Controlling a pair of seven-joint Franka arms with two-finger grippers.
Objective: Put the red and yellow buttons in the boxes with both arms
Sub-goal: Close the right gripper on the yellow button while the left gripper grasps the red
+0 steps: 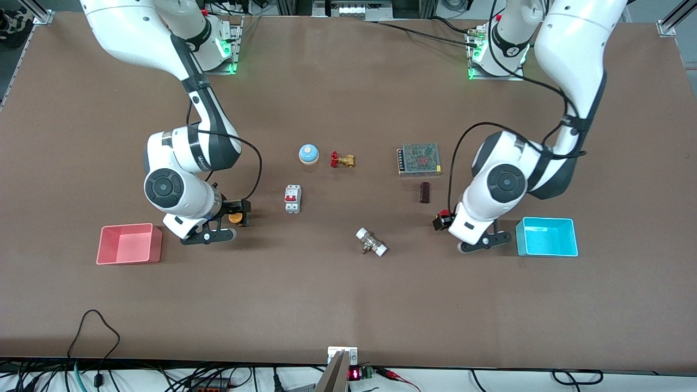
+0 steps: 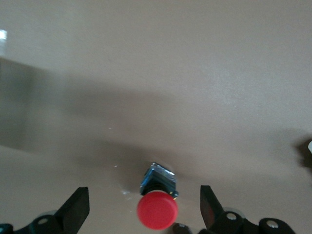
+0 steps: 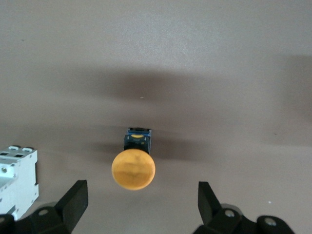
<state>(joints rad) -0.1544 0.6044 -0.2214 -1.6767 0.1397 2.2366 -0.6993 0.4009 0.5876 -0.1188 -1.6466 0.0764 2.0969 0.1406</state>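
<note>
Straddling: left gripper (image 2: pixel 144 214) open, red button (image 2: pixel 157 209) btwn fingers; right gripper (image 3: pixel 141 207) open, yellow button (image 3: pixel 133 168) btwn fingers

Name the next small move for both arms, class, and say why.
Probably lower and close. The left end effector is open with the red button between its fingers; the right end effector is open around the yellow button. Neither is gripped, and the cyan box and pink box hold no button.

Matt brown table (image 1: pixel 348 305) — glossy plastic red cap (image 2: pixel 157 210), duller orange-yellow cap (image 3: pixel 133 169), glossy white arms (image 1: pixel 179 179).
</note>
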